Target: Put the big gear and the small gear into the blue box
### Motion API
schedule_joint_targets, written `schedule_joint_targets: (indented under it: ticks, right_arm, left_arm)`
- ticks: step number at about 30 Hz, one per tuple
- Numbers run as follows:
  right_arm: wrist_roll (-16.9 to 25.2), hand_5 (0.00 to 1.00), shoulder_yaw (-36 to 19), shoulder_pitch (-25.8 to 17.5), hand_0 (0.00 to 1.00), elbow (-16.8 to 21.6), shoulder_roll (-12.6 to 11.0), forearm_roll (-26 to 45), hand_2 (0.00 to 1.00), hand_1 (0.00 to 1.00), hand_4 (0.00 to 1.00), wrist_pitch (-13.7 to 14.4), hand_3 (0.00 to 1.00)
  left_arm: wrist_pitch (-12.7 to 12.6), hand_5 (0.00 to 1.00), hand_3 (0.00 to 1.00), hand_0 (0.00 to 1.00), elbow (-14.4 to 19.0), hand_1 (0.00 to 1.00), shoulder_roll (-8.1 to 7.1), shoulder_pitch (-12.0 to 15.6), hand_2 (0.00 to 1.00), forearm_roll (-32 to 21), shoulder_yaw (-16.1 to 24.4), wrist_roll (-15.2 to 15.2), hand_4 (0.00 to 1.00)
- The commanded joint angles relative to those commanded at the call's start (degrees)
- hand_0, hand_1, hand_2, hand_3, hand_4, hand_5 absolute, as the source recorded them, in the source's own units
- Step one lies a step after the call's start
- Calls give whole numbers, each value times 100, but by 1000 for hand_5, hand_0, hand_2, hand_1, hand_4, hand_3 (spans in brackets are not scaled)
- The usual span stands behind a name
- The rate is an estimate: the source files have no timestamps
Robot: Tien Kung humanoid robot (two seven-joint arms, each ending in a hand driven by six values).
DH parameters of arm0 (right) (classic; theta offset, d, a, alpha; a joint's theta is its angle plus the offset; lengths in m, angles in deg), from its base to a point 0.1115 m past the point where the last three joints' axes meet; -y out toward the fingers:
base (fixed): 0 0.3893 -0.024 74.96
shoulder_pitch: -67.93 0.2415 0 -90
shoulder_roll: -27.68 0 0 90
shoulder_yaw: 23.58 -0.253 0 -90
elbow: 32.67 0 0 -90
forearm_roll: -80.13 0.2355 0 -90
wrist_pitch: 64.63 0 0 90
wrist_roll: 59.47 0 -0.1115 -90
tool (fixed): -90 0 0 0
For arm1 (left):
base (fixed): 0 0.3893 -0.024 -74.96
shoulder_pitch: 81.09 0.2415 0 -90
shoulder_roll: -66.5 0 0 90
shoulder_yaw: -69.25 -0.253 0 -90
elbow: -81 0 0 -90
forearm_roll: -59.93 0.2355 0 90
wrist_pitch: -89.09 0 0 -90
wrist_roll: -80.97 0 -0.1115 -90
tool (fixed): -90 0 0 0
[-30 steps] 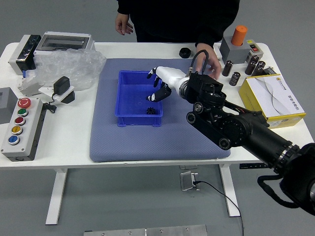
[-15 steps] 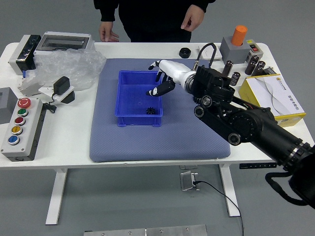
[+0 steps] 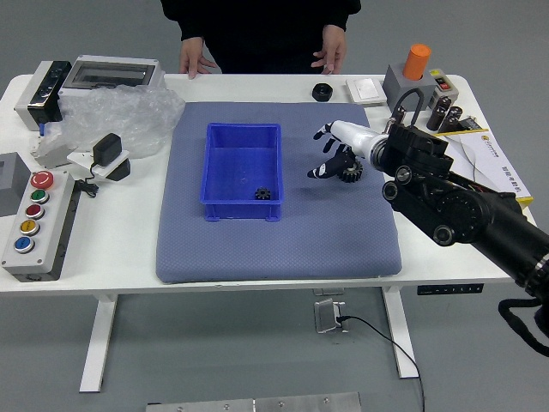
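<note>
While right hand (image 3: 357,138) hovers, fingers spread, by big gear (image 3: 351,173) | small gear (image 3: 262,194) lies in blue box (image 3: 243,209) | centre grip, close evenly, lift over right wall (image 3: 279,172)

No words or numbers here can be read, and the print on the yellow box (image 3: 502,163) is too small.

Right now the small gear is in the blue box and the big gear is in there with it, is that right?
Not quite: in the head view, the big gear is outside, on the blue mat by the robot hand. The small gear is in the blue box.
</note>
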Motion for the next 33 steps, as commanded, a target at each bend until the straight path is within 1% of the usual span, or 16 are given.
schedule_joint_targets:
  ticks: [9,17,26,33]
  right_arm:
    - [173,313,169,171,674,-473,-34,37,701,611,869,-128,806]
    - [233,316,263,408,678,-885,23,22,711,619,867,-204,817]
    - [322,311,409,652,678,-1382,206,2,717,622,858,-197,813]
    - [446,307,510,746,680,-1816,354,54,720,624,851,-173,808]
  left_arm:
    - [4,336,876,878,0,832,-2,-20,833,17,5,1,805]
    - [12,336,876,878,0,832,-17,-47,833,39,3,3,805]
    - [19,336,876,878,0,832,-29,-90,833,66,2,8,806]
    - [22,336,876,878,0,832,-17,-123,833,72,-4,14,806]
